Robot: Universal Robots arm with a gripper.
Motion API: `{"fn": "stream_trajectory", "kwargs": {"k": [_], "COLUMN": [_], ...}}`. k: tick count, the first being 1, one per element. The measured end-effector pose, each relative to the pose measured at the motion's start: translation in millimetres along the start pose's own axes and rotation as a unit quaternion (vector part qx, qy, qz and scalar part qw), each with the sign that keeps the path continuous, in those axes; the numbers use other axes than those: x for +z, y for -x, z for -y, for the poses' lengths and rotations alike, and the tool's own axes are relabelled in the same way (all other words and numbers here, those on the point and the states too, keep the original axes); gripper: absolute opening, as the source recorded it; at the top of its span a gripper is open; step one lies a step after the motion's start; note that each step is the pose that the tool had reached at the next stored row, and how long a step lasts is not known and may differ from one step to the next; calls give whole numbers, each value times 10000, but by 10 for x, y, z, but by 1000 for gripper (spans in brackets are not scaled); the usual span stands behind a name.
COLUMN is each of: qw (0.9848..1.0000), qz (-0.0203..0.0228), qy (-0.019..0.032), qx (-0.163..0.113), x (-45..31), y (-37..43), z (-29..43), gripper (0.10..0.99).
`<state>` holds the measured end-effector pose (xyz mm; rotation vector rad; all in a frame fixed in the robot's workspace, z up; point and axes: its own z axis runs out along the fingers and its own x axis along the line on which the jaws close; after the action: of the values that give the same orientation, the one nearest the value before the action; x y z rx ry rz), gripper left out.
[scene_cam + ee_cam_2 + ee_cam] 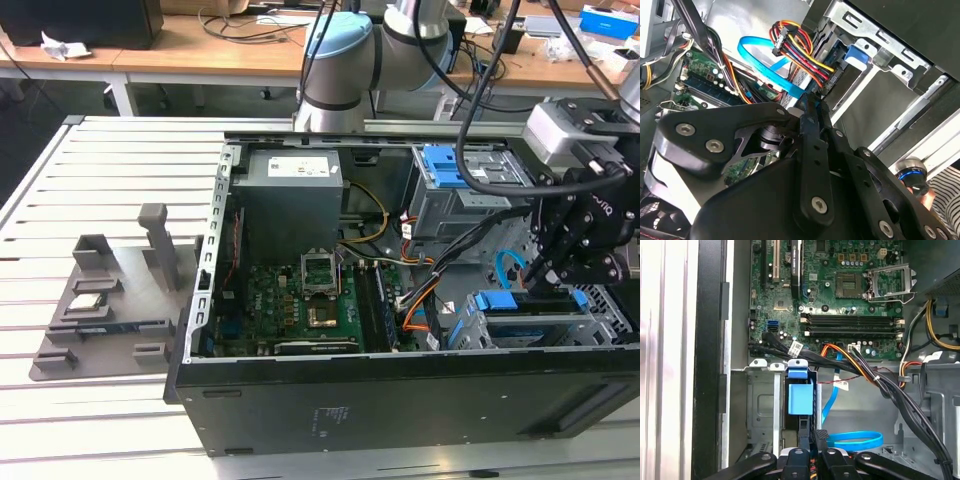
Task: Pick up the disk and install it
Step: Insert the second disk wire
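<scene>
The disk [497, 301] stands on edge in the drive bay at the open computer case's [400, 400] corner on the exterior view's right. Blue rails show at both of its ends. In the first wrist view its blue rail end [800, 397] sits beside the grey metal bay wall [762, 410]. My gripper [542, 282] hangs straight over the disk's upper edge. Its black fingers are pressed together in both wrist views [815, 436] [811, 100] with nothing showing between them. I cannot tell whether the tips touch the disk.
Cable bundles [875, 380] and a blue flat cable [855, 440] run close beside the bay. The motherboard [300, 300], power supply [290, 190] and an upper cage with a blue latch [455, 170] fill the case. A grey fixture [110, 300] lies on the slatted table.
</scene>
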<state>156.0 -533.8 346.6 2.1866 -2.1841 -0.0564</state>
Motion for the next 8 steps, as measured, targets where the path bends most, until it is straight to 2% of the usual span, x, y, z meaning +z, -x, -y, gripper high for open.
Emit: {"fn": "stream_trajectory", "kwargs": {"k": [8], "qw": [10000], "qz": [-2], "qy": [0], "qx": [-37], "x": [28], "y": [-8], "z": [-3], "gripper": [161]}}
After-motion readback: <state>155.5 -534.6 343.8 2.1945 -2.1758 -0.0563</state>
